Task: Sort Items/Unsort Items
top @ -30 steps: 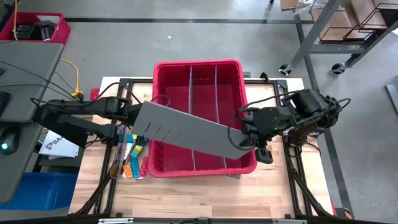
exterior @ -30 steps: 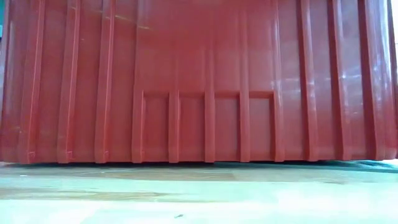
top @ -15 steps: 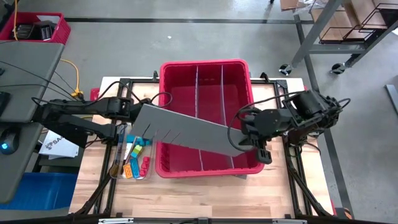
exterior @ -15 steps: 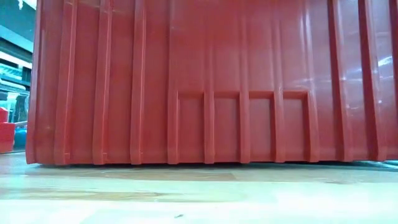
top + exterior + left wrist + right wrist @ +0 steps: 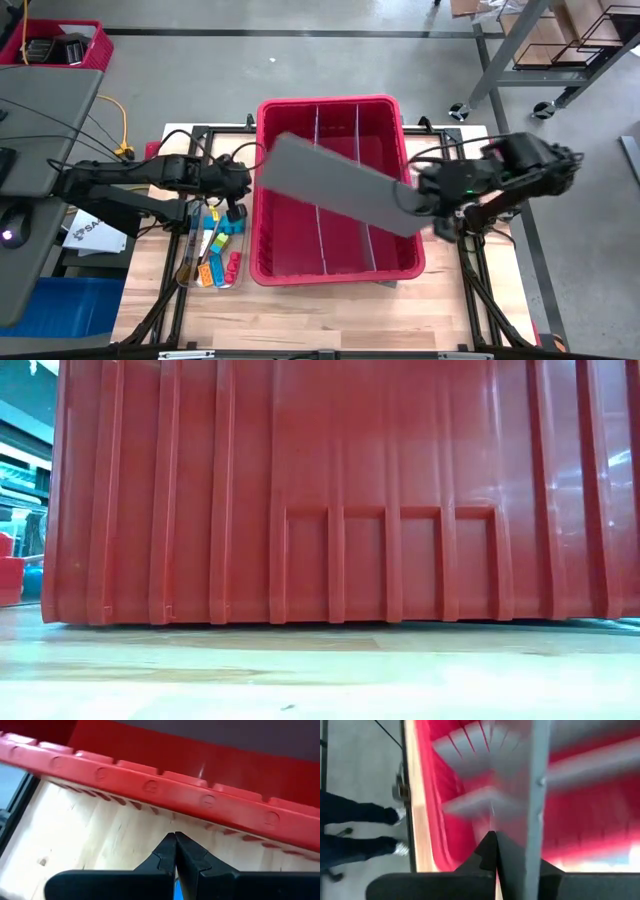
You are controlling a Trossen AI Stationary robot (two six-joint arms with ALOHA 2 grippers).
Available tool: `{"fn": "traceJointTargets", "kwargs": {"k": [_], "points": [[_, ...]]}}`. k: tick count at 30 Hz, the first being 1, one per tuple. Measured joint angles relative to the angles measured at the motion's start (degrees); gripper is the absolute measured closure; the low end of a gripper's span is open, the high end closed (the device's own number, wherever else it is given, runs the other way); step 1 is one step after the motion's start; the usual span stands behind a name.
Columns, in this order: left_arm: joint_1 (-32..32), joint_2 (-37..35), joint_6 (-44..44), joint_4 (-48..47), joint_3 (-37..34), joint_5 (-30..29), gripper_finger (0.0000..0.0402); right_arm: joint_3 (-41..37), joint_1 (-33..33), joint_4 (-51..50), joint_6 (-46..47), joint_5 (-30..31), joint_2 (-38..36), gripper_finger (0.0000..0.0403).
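Grey divider panel (image 5: 340, 185) now hangs from the right end effector (image 5: 432, 205) alone, clamped there; the left end effector (image 5: 236, 190), pinched together, has let go beside the red bin (image 5: 262, 200). Items (image 5: 215, 255) lie in a clear plastic tray left of the bin, unsorted.

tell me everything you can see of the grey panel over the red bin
The long flat grey panel looks like thin rigid plastic or board, plain and matte. It hangs slanted across the large red plastic bin and its grey dividers, from the bin's left rear toward its right front. The right end effector is shut on its right end; its left end is free. The left end effector, shut, is apart from it.
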Motion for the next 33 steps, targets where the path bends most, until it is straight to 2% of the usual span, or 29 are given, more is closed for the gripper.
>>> {"fn": "traceJointTargets", "kwargs": {"k": [3,6,8,11,15,19,24,29,31,33], "points": [[0.0,-0.2,-2.9,0.0,0.0,-0.8,0.0401,-10.5,0.0,0.1,7.3,-3.6,-8.2,0.0403],[0.0,-0.2,-5.4,0.0,0.0,-0.8,0.0401,-16.6,1.4,0.1,13.1,-11.2,-11.9,0.0403],[0.0,-0.2,-6.6,0.2,0.0,-1.0,0.0401,-17.7,2.9,0.1,14.3,-14.9,-12.2,0.0403],[0.0,-0.2,-8.2,0.3,0.0,-1.2,0.0401,-15.9,4.9,0.3,13.1,-16.8,-10.5,0.0403],[0.0,-0.2,-9.0,0.4,0.0,-1.4,0.0401,-8.9,6.1,0.3,13.4,-16.7,-7.1,0.0403],[0.0,-0.2,-9.0,0.4,0.0,-2.2,0.0401,-3.3,6.9,0.3,18.9,-16.4,-4.1,0.0403],[0.0,-0.2,-8.5,0.4,0.0,-3.9,0.0401,-2.3,8.5,0.1,38.4,-18.1,-3.7,0.0403],[0.0,-0.2,-6.9,0.4,0.0,-4.1,0.0401,-2.4,14.2,0.0,50.9,-15.9,-3.7,0.0403],[0.1,-0.2,-6.7,0.4,0.0,-4.2,0.0401,-2.3,16.1,0.2,51.4,-13.7,-3.7,0.0403],[0.1,-0.2,-5.5,0.5,0.0,-4.2,0.0401,-2.3,17.2,1.7,46.7,-9.3,-3.7,0.0403]]}}
